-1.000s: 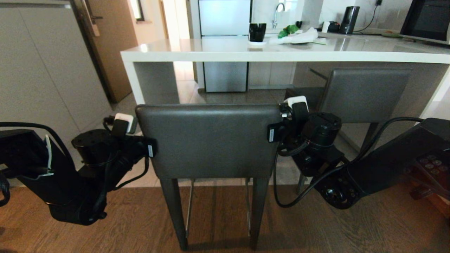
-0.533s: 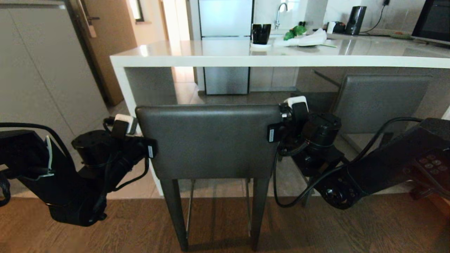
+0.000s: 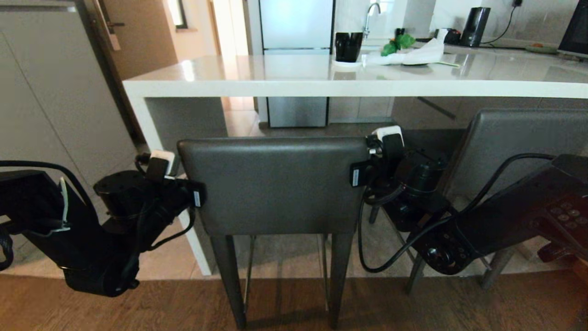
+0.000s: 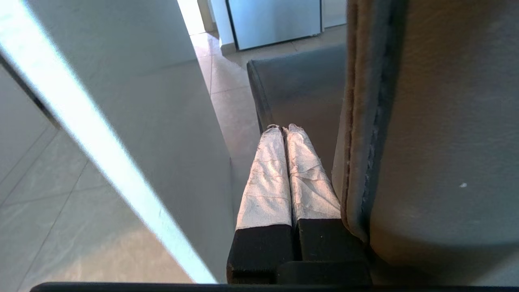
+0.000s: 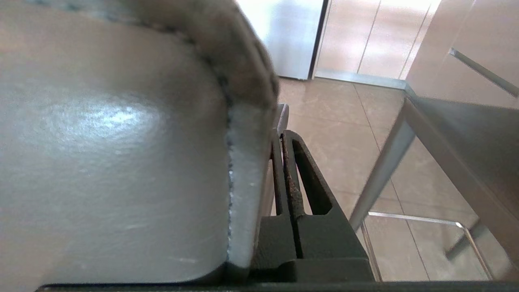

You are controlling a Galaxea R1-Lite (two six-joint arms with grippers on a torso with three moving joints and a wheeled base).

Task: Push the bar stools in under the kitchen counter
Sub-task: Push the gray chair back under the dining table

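The near bar stool's dark grey backrest (image 3: 275, 184) fills the middle of the head view, facing the white kitchen counter (image 3: 285, 78). My left gripper (image 3: 190, 193) sits shut and empty against the backrest's left edge. In the left wrist view its taped fingers (image 4: 284, 129) lie beside the backrest (image 4: 438, 142) above the seat (image 4: 300, 89), close to the counter's white side leg (image 4: 134, 101). My right gripper (image 3: 363, 170) is shut and empty against the right edge (image 5: 282, 134). The second bar stool (image 3: 519, 142) stands at the right, its seat under the counter.
A black cup (image 3: 347, 46), a white cloth (image 3: 413, 55) and a kettle (image 3: 475, 20) stand on the counter. A fridge (image 3: 296, 23) is beyond it. Grey cabinets (image 3: 46, 92) and a door (image 3: 138, 37) line the left. The second stool's leg (image 5: 385, 170) is near my right gripper.
The whole view has moved toward the counter, which now looms larger and nearer. The near stool keeps its place between my grippers, so it has travelled forward with me.
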